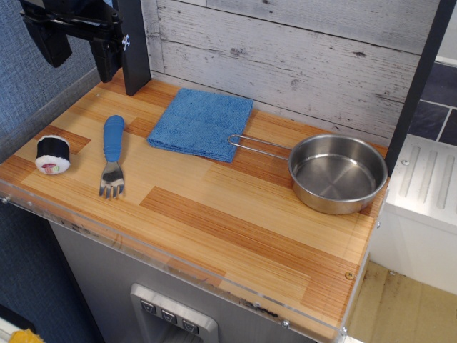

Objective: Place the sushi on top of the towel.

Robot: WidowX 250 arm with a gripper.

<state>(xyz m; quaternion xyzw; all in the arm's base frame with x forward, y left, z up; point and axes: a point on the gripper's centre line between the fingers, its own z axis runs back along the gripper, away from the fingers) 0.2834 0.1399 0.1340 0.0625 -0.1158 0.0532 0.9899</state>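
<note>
One sushi (53,154) roll lies on its side near the wooden table's (235,236) left edge, well apart from the one folded blue towel (201,123) at the back. Between them lies one blue-handled fork (112,155); one steel pan (337,173) sits right. The gripper (78,48) hangs above the back-left corner, fingers spread, holding nothing.

Matte black two-fingered pincer (77,50): blocky, rectangular plastic fingers on a black crossbar housing; small white marking at its right end.
</note>
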